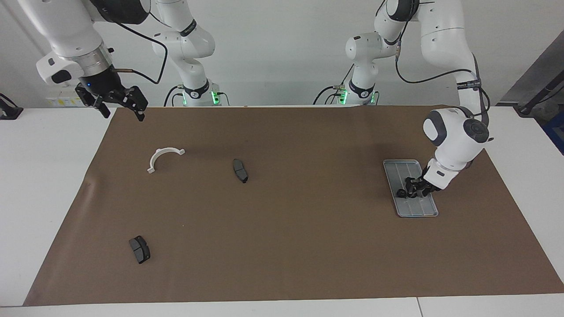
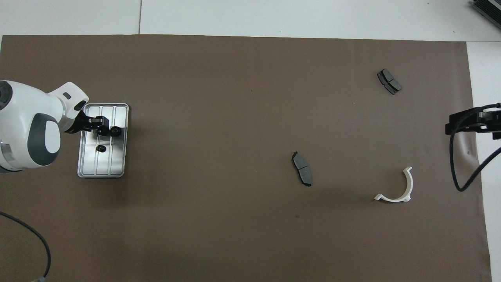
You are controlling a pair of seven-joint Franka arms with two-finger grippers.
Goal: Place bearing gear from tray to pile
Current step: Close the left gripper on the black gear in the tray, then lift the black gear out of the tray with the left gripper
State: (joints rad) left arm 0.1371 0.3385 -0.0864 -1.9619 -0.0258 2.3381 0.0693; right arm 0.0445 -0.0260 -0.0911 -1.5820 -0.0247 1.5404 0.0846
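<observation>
The silver tray (image 1: 418,209) (image 2: 101,169) lies on the mat toward the left arm's end. A small dark bearing gear (image 2: 101,148) lies on it, hidden in the facing view by the hand. My left gripper (image 1: 407,190) (image 2: 105,131) is low over the tray. A second dark round piece (image 1: 401,193) (image 2: 115,131) sits at its tips, and I cannot tell whether it is gripped. The pile's parts lie scattered: a white half-ring bracket (image 1: 164,157) (image 2: 397,188) and two dark pads (image 1: 240,170) (image 1: 139,249). My right gripper (image 1: 119,108) waits open and raised over the mat's side edge.
A brown mat (image 1: 282,246) covers most of the white table (image 1: 44,176). The right arm's black cable (image 2: 456,172) hangs over the mat's edge near the bracket. A broad stretch of bare mat separates the tray from the scattered parts.
</observation>
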